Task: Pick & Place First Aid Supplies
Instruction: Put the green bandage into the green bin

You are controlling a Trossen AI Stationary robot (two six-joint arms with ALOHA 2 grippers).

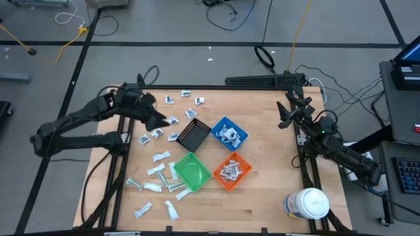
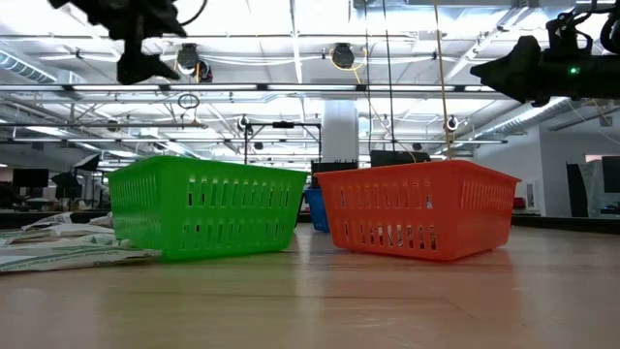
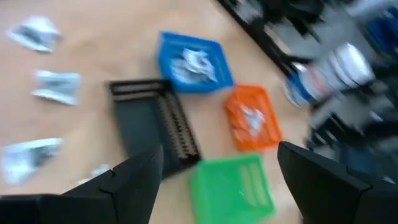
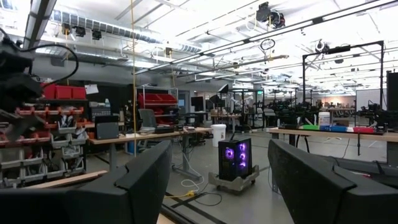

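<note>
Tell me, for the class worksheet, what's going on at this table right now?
A two-armed robot is sorting first aid packets into small bins. The left tool hangs open and empty above the loose packets beside the black bin. The right tool waits open at the table's far right edge. The blue bin and orange bin already hold packets; the green bin looks empty. Many packets are not yet sorted.

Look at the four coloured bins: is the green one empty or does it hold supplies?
Empty. From above, the green bin shows only bare floor, whereas the blue bin and orange bin hold packets.
</note>
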